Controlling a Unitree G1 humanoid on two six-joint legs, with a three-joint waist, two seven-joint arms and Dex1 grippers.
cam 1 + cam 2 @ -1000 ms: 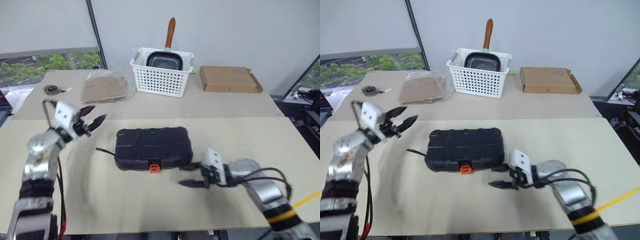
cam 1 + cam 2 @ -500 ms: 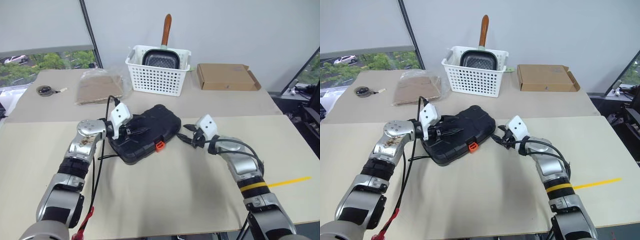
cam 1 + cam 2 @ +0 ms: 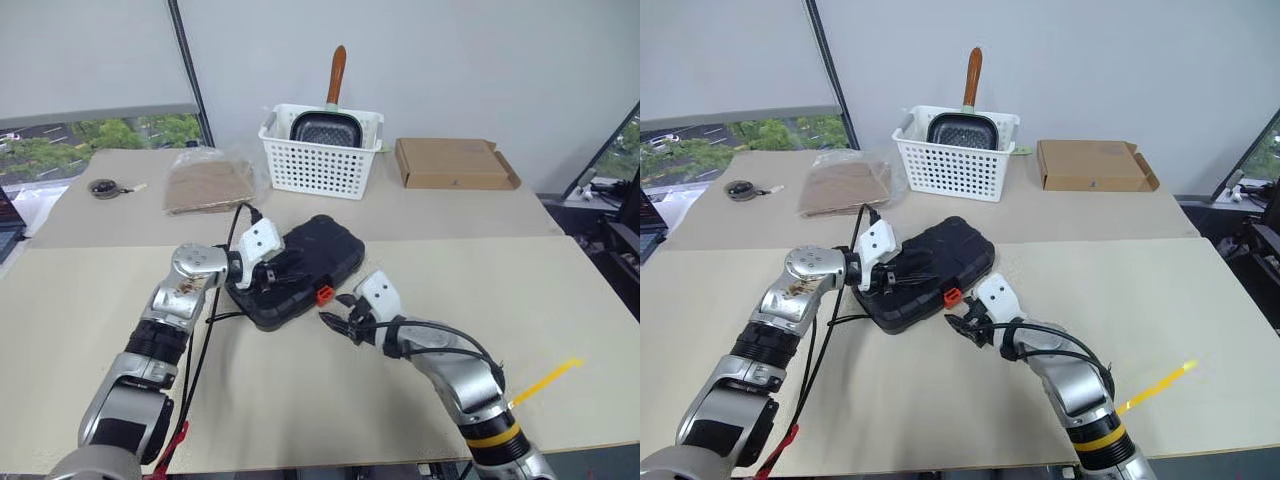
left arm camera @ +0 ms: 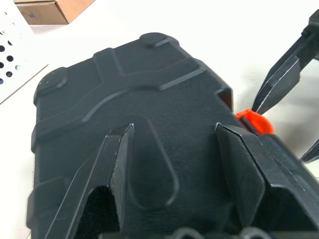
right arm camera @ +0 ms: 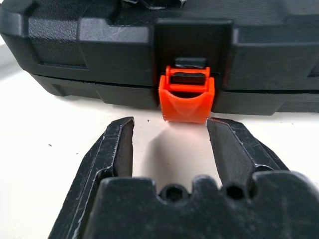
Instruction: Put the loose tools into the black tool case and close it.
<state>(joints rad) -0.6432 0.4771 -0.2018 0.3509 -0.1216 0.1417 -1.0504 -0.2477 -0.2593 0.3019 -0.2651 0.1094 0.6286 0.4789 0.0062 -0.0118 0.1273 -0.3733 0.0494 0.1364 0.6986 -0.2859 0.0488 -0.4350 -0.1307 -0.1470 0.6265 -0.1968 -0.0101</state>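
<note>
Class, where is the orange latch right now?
The latch sits on the case's front edge, mid-table, just ahead of the open right gripper.

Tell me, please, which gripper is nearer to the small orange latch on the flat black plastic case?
Right. The right gripper is open, facing the small orange latch just short of it. The left gripper is open over the flat black plastic case's lid, farther back from the latch.

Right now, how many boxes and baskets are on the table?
3: a black case in the middle, a white basket behind it, and a cardboard box right of the basket.
</note>
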